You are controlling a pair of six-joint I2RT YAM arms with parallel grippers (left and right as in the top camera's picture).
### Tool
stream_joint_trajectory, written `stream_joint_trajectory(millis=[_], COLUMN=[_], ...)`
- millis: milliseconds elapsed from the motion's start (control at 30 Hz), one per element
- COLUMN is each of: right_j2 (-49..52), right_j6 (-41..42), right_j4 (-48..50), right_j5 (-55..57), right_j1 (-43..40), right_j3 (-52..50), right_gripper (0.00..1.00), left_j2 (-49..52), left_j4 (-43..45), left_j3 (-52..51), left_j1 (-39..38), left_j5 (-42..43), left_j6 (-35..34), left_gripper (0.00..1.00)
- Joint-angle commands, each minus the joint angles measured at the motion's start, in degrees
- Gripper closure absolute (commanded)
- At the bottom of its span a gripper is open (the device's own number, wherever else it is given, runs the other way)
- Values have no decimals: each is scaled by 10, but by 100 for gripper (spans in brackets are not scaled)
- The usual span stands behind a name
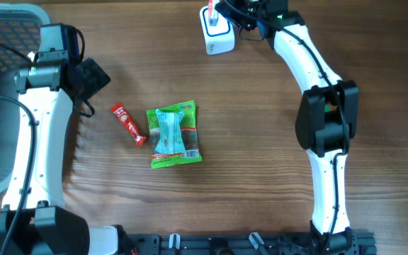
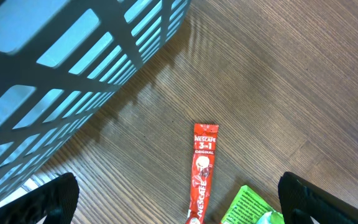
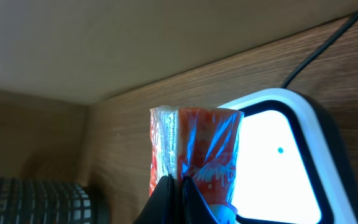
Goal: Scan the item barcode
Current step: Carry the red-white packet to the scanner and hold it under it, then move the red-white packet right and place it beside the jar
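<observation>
Wood bench (image 1: 261, 177). A grey basket (image 1: 6, 28) takes up its far-left corner. The white scanner (image 1: 218, 39) sits at the far edge, near ctr. Mid-bench there's a green packet (image 1: 179, 157) w/ a teal one (image 1: 167, 131) on top, and a red Nescafé stick (image 1: 128, 123) just left of them. L gripper (image 1: 96, 76) is spread wide, holding nothing, over the bench near the basket. R gripper (image 3: 178, 190) is pinched tight on a red-and-clear sachet (image 3: 194, 149), right against the scanner's lit face.

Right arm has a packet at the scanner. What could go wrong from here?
The right gripper pinches the packet only by its lower edge, so it might slip out.
The packet is crinkled and shiny and no barcode shows, so the scanner may not read it.
A cable runs beside the scanner; the arm could snag it.
</observation>
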Motion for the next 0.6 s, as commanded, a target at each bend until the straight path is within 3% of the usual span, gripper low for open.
stream_joint_trajectory(millis=[0, 167, 300, 433, 467, 567], right_j2=[11, -7, -89, -209, -235, -246], right_j6=[-16, -32, -97, -202, -238, -292], right_j4=[-3, -15, -102, -312, -401, -541], right_j5=[26, -14, 10, 19, 56, 141], right_j1=[-1, -5, -7, -8, -8, -8], right_j3=[-4, -4, -4, -4, -4, -4], right_gripper=[96, 96, 96, 96, 96, 96], left_j2=[-3, -3, -3, -3, -3, -3], left_j4=[2, 2, 2, 2, 2, 2], left_j3=[8, 8, 8, 8, 8, 8], left_j1=[5, 5, 5, 5, 5, 5], left_j5=[-9, -9, -9, -9, -9, -9], left_j6=[3, 3, 3, 3, 3, 3], left_gripper=[0, 0, 0, 0, 0, 0])
